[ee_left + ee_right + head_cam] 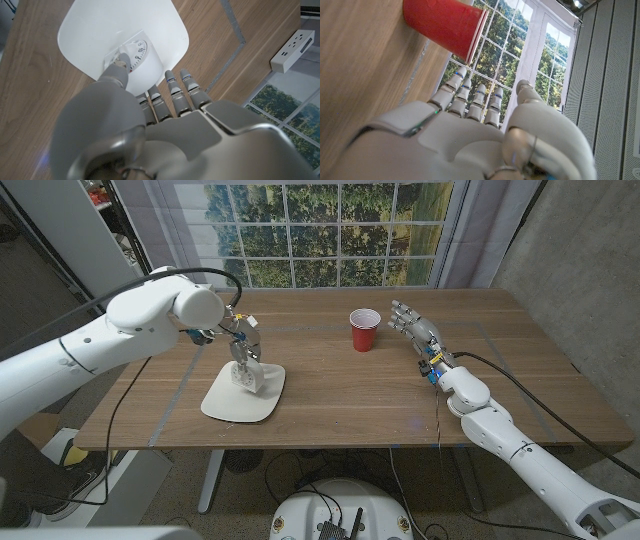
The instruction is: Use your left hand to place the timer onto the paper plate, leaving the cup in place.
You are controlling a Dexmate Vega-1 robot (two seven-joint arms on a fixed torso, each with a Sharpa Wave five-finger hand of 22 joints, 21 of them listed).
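Gripping the white timer (131, 56) just above the paper plate (243, 393) near the desk's (340, 395) front-left edge, apparently, the left hand (243, 352) holds; right hand (416, 330) released beside the red cup (364, 330).

Even, fairly bright indoor light is seen across the wooden surface (340, 395), with soft shadows cast beside the red cup (364, 330) and under the paper plate (243, 394). The left hand (165, 135) is rendered blurred at close range, and straight edges are bent near the wrist pictures' borders.
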